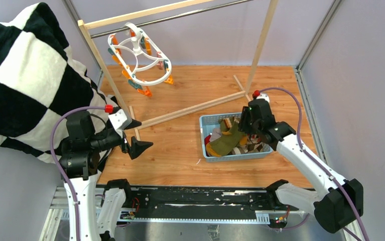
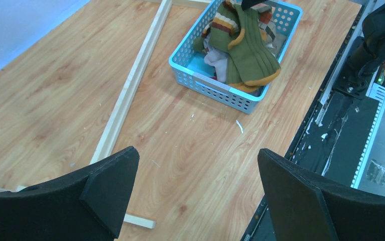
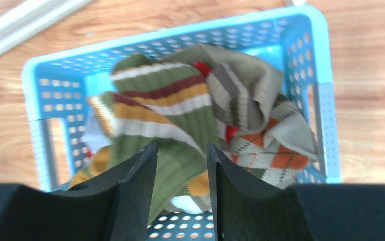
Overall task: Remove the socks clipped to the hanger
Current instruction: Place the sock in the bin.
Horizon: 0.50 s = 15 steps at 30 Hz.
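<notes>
My left claw (image 2: pixel 196 154) is spread wide above the wooden worktop (image 1: pixel 180 150). My right claw (image 3: pixel 181 146) hovers over the socks (image 3: pixel 240 95) heaped in a blue basket (image 3: pixel 170 32), its fingers narrowly apart. I cannot tell if it pinches the olive sock (image 3: pixel 180 125). The hanger (image 1: pixel 139 55) hangs from the rod (image 1: pixel 190 14), far left.

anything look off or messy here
The hanger hangs tilted on the rod with no socks on it. An olive sock lies over the basket's near rim, and a small white scrap sits on the table beside it.
</notes>
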{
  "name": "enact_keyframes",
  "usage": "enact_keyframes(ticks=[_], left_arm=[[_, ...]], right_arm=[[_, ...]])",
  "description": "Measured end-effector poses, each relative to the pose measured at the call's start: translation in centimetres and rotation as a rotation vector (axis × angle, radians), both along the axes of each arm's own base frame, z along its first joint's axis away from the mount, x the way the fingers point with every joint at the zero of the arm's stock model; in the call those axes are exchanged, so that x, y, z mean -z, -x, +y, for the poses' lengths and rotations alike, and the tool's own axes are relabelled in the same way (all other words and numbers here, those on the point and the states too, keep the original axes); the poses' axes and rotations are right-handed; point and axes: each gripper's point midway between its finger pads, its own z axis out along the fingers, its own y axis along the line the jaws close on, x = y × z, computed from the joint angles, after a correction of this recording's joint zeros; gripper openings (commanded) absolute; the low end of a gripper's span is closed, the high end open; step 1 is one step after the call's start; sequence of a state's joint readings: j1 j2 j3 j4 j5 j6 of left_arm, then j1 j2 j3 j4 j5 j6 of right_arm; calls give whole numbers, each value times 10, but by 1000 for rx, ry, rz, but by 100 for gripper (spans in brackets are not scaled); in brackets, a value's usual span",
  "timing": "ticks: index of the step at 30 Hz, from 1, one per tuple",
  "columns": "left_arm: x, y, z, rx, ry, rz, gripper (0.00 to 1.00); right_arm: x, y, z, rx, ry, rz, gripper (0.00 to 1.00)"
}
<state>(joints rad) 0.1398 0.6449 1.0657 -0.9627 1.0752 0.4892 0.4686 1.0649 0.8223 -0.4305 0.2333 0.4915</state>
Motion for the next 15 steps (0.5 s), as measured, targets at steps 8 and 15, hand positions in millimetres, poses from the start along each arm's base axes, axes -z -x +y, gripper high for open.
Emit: enact_keyframes(ticks=[8,15], left_arm=[[4,-5,3,-34,5,43,100],[9,-11,6,-53,7,83,100]], right_arm=[[-54,1,54,-218,-319,-9,21],[-4,-12,70,-220,-480,187,9]])
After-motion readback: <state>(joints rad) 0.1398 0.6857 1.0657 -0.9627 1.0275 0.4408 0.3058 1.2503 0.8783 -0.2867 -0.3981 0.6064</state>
